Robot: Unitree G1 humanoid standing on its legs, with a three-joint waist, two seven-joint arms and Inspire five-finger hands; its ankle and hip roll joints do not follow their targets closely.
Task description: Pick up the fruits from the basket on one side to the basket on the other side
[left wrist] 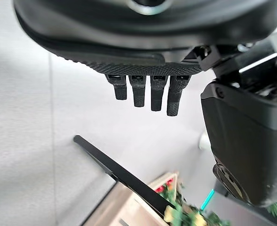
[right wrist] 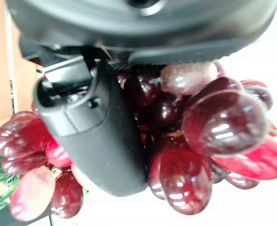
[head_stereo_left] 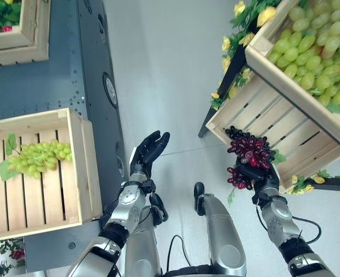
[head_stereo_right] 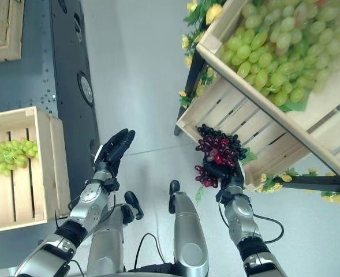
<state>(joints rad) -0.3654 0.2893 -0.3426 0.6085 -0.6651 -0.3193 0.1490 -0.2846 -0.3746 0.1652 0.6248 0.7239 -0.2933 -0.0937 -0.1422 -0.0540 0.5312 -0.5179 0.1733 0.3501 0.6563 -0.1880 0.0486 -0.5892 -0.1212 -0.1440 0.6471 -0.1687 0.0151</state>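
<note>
Within right hand (head_stereo_left: 261,175) fingers: red grapes (head_stereo_left: 247,153)

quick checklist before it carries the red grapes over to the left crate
1. Red grapes gripped by right hand: ok, thumb wraps the bunch in the right wrist view.
2. Bunch clear of the right crate: cannot tell, it overlaps the crate's edge.
3. Left hand free: ok, open, holding nothing.
4. Room in the left crate: ok, green grapes fill only its far part.
5. Whole bunch secure: cannot tell, some grapes hang below the hand.
</note>
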